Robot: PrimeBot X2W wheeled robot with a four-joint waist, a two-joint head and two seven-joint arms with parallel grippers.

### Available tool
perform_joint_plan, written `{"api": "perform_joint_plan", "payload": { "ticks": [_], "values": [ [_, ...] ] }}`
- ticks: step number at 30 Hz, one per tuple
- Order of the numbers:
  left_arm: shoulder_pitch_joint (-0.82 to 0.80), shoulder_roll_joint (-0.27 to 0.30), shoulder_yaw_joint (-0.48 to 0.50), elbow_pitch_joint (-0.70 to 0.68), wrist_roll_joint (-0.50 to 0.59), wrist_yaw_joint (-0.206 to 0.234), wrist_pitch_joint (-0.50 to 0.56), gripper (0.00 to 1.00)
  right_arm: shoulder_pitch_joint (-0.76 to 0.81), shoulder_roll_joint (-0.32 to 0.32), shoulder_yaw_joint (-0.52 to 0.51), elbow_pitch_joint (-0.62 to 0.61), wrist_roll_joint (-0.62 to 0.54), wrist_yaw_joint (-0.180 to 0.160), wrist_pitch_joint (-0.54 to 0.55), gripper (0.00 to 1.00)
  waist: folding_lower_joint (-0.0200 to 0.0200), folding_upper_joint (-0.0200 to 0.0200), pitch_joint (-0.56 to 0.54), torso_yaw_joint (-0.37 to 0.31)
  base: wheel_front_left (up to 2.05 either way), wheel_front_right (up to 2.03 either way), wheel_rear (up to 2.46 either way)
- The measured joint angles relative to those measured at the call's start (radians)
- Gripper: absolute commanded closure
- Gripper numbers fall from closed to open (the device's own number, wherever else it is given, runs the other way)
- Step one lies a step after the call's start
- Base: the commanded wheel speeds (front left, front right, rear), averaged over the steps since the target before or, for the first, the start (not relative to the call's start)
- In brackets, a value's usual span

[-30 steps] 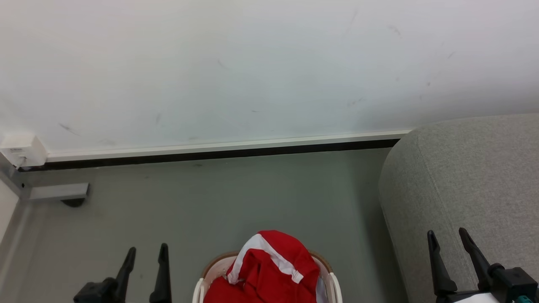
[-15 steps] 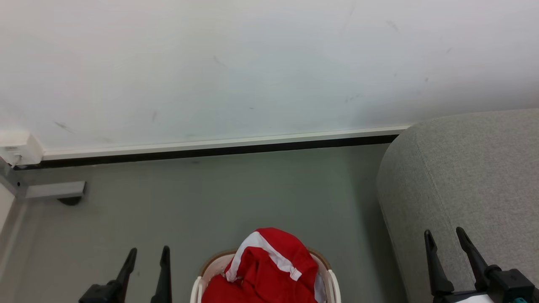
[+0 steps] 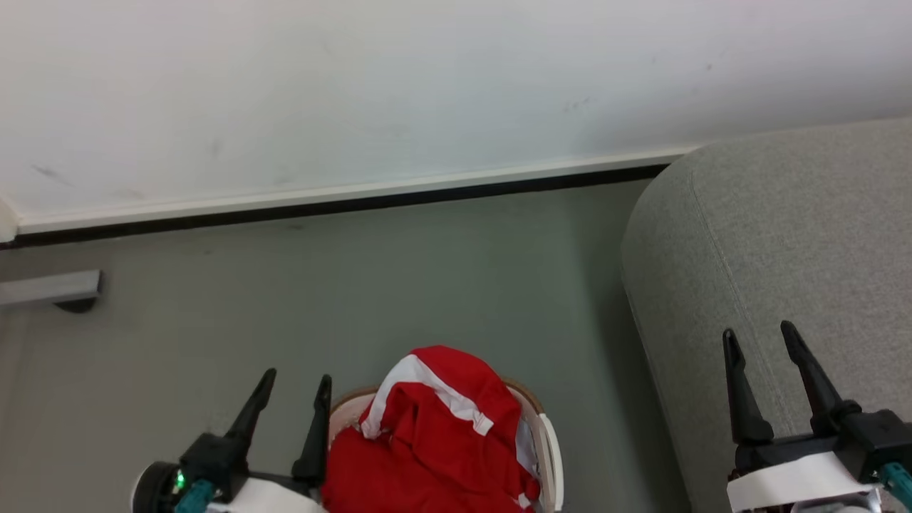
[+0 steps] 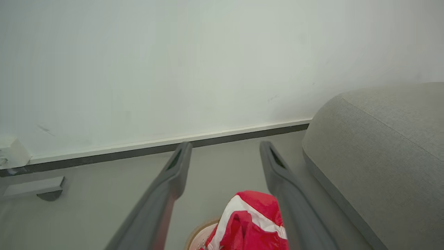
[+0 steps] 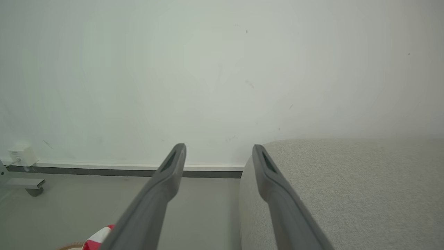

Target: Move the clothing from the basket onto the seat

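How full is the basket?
Full: the clothing is piled in a red heap higher than the rim of the basket.

Head view: the lower edge cuts off the basket [image 3: 552, 456] and the red clothing [image 3: 434, 442] heaped in it. The heap hides the basket's inside and most of its rim. The seat [image 3: 784, 235] runs out past the right edge, its full extent unseen. A grey metal foot [image 3: 50, 287] is clipped at the left edge. Right wrist view: just a sliver of the clothing peeks out at the bottom beside one finger of the right gripper [image 5: 218, 147].
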Motion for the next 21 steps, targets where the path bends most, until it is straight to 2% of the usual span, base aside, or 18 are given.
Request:
{"api": "perform_joint_plan", "payload": {
  "ticks": [5, 11, 21],
  "values": [
    [-0.083, 0.007, -0.058, 0.069, 0.020, -0.016, 0.000, 0.00, -0.055, 0.000, 0.001, -0.035, 0.003, 0.000, 0.000, 0.00, 0.0000, -0.0001, 0.082, -0.017, 0.00, 0.00, 0.00],
    [-0.204, 0.026, -0.164, 0.224, 0.048, -0.026, 0.008, 0.00, -0.121, 0.000, -0.001, -0.071, 0.007, 0.000, 0.000, 0.00, 0.0001, 0.0000, 0.199, -0.039, 0.00, 0.00, 0.00],
    [-0.395, 0.062, -0.319, 0.482, 0.102, -0.031, 0.197, 0.00, -0.244, 0.005, 0.037, -0.136, 0.007, 0.000, 0.000, 0.00, 0.0002, -0.0001, 0.408, -0.085, 0.00, 0.00, 0.00]
  ]
}}
